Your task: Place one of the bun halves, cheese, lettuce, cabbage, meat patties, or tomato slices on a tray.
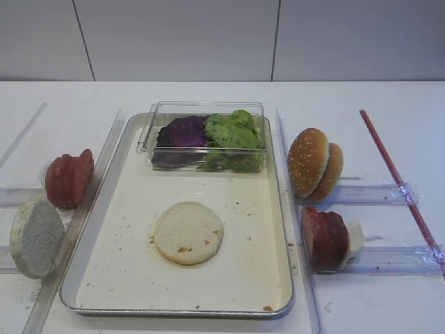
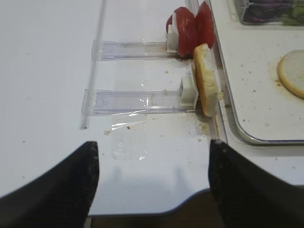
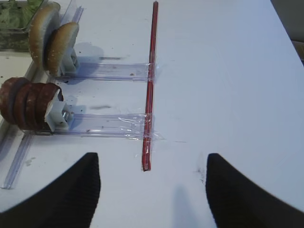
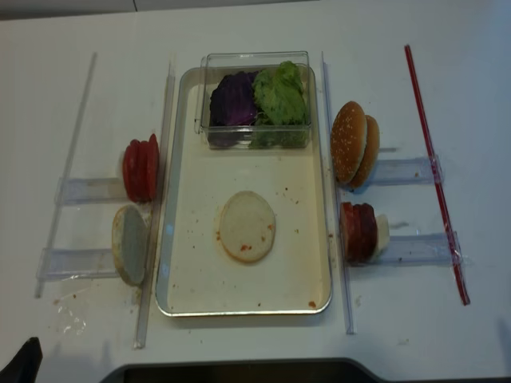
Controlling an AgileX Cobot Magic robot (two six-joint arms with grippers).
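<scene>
A flat pale bun half [image 1: 188, 232] lies on the floor of the silver tray [image 1: 279, 209]. A second bun half [image 1: 36, 238] stands on edge left of the tray, and the tomato slices [image 1: 69, 179] stand behind it. The meat patties [image 1: 325, 237] stand to the tray's right. Lettuce [image 1: 233, 132] and cabbage [image 1: 182, 132] fill a clear box at the tray's far end. My left gripper [image 2: 153, 143] hovers open and empty over the table's near-left corner. The right gripper [image 3: 152, 155] is open and empty over bare table, right of the patties [image 3: 28, 103].
Two bun halves [image 1: 314, 163] stand on edge right of the tray. A red strip [image 1: 396, 181] is taped along the far right. Clear plastic rails [image 2: 137, 102] hold the food stacks on both sides. The table's front edge [image 2: 190, 202] runs just under the left gripper.
</scene>
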